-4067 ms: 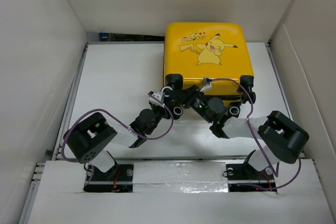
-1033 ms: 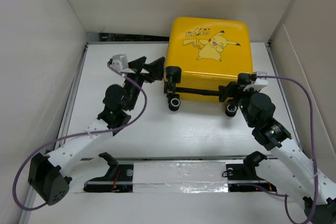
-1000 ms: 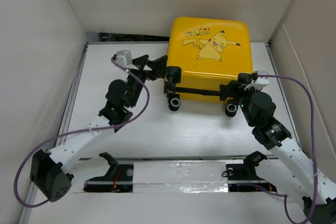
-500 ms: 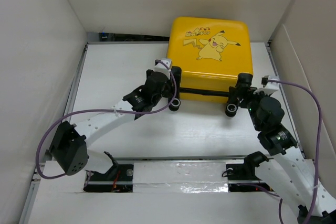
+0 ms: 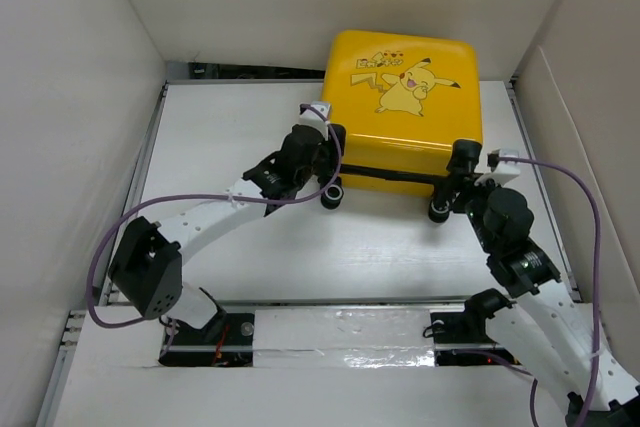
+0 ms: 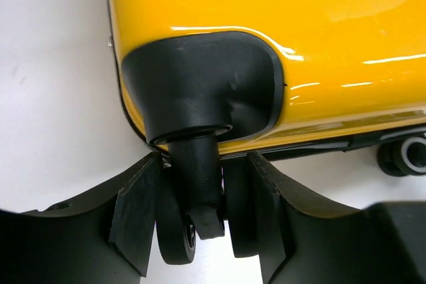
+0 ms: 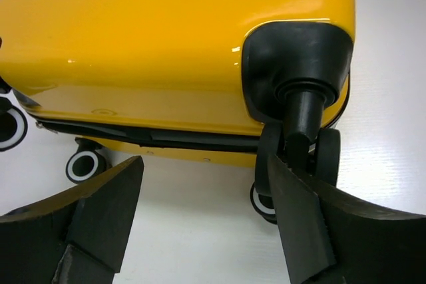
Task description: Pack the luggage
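White panel walls [image 5: 70,77] box in a white bench [image 5: 220,237]. The yellow luggage [image 5: 405,107] lies flat at its far side, print up. The left end effector [image 6: 200,227] is clenched on a black corner wheel [image 6: 174,234]; the right end effector [image 7: 203,201] gapes released beside another.

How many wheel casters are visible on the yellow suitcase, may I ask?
4 casters on the suitcase's near edge: upper left between the left tool's fingers, lower left beside it, upper right by the right tool, lower right beneath.
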You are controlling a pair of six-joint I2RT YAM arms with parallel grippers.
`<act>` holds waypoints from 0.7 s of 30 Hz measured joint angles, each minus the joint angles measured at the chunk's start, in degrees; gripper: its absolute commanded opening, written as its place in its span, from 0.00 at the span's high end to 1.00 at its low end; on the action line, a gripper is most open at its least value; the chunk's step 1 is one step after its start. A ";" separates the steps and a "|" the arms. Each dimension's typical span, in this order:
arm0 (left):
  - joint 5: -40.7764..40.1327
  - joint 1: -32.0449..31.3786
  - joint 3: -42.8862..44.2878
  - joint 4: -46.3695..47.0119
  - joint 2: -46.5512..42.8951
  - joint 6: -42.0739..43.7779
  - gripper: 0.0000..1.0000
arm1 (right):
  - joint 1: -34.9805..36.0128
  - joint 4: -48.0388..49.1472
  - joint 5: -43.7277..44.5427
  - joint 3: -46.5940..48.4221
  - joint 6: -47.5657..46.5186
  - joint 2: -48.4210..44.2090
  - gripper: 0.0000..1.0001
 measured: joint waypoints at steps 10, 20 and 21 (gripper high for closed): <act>11.58 1.07 -12.26 14.91 -5.70 -6.21 1.00 | -7.32 0.63 -4.90 -0.83 -0.61 4.13 0.47; 15.52 -4.33 -22.47 23.10 -12.50 -15.61 1.00 | -23.06 5.62 -24.17 2.27 -1.14 14.93 0.29; 13.94 -5.86 -22.86 23.26 -12.87 -16.35 1.00 | -24.28 5.92 -26.32 2.62 -1.38 16.06 0.28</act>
